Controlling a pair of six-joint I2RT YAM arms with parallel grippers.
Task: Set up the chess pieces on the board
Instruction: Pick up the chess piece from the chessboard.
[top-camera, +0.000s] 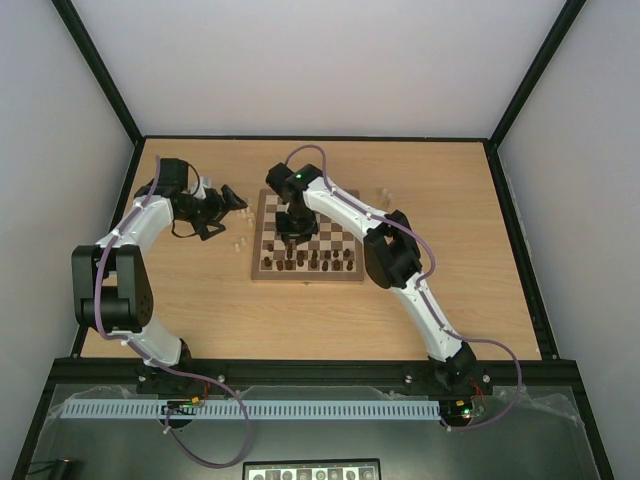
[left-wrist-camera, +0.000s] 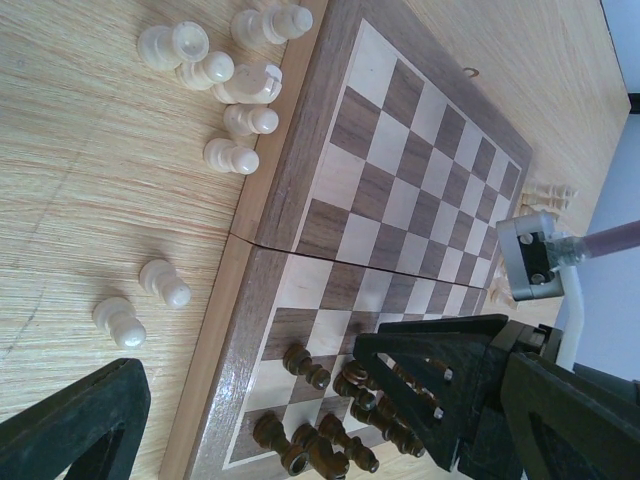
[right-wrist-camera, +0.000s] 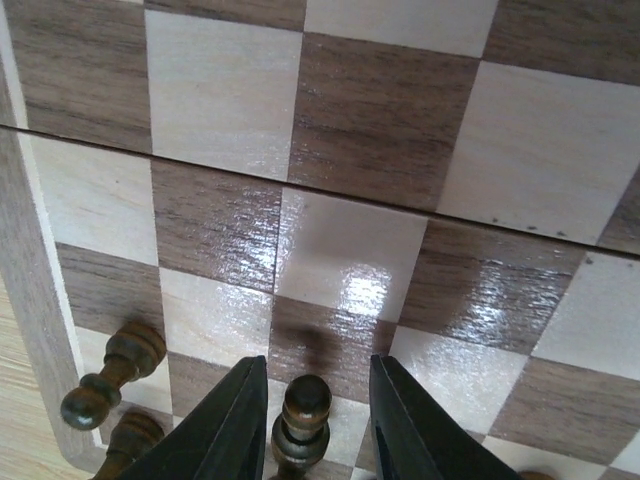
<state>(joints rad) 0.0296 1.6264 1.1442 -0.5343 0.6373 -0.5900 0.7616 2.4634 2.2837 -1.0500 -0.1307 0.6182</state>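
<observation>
**Robot body, two units.**
- Left arm (top-camera: 135, 222) and right arm (top-camera: 428, 310): both are showing white rounded link shells alternating with bulky black joint housings.
- Lavender cable (top-camera: 97, 280): is running along the left arm in loose loops.
- Second lavender cable (top-camera: 308, 149): is arching along the right arm.
- Green indicator light (top-camera: 297, 178): is glowing on a black housing of the right arm.
- Left gripper (top-camera: 233, 200) and right gripper (top-camera: 290, 238): both are showing matte black parts, with smooth tapering fingers (right-wrist-camera: 232, 425).
- Silver-grey camera block (left-wrist-camera: 530, 265): is presenting a black face on the right wrist.
</observation>
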